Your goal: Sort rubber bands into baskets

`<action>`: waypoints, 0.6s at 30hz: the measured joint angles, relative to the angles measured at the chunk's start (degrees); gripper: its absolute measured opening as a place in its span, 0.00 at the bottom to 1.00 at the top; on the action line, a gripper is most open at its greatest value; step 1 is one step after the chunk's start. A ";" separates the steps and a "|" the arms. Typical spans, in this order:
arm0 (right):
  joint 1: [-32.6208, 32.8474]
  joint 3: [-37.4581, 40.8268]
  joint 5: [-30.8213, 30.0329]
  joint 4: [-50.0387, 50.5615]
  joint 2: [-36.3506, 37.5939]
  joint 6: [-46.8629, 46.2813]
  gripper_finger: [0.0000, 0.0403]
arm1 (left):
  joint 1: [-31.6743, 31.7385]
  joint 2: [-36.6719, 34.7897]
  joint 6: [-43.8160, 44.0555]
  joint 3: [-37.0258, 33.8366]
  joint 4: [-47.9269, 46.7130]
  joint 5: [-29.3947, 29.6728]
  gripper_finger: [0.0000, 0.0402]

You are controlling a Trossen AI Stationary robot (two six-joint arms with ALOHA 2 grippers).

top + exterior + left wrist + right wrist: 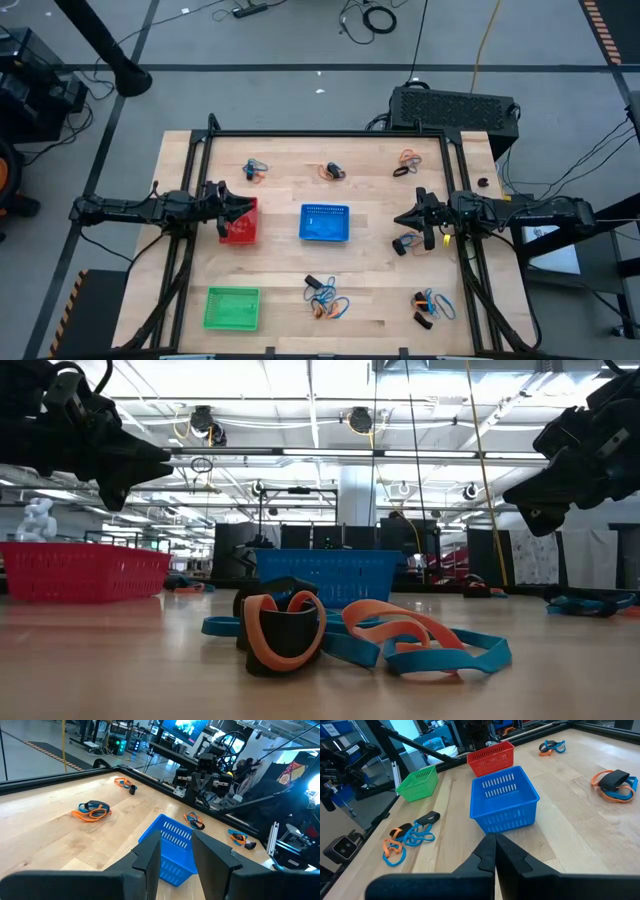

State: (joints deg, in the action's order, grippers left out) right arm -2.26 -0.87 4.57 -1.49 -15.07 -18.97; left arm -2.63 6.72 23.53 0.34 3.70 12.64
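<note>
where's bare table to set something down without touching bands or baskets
Bare wood lies between the green basket and the red basket, and between the blue basket and the top-edge bands. Crowded: the right side and the front-centre rubber bands.

1. Red basket [240, 226] left-centre, blue basket [325, 223] mid-table, green basket [232, 308] near left corner; all upright.
2. Rubber bands [327, 298]: blue/orange/black clumps scattered on wood, none visible in baskets.
</note>
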 joint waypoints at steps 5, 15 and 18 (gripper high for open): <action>0.00 0.01 0.01 0.01 0.02 0.00 0.00 | 0.00 0.00 0.02 -0.01 0.00 0.00 0.29; 0.00 0.01 -0.32 -0.27 0.01 -0.03 0.00 | -0.01 0.00 0.00 0.00 0.00 0.00 0.29; 0.00 0.03 -0.27 -0.40 0.00 -2.46 0.00 | 0.00 0.00 0.00 -0.02 0.00 0.00 0.29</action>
State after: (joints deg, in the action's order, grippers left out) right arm -2.26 -0.84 4.29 -1.89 -15.07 -21.43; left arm -2.64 6.72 23.53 0.32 3.70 12.64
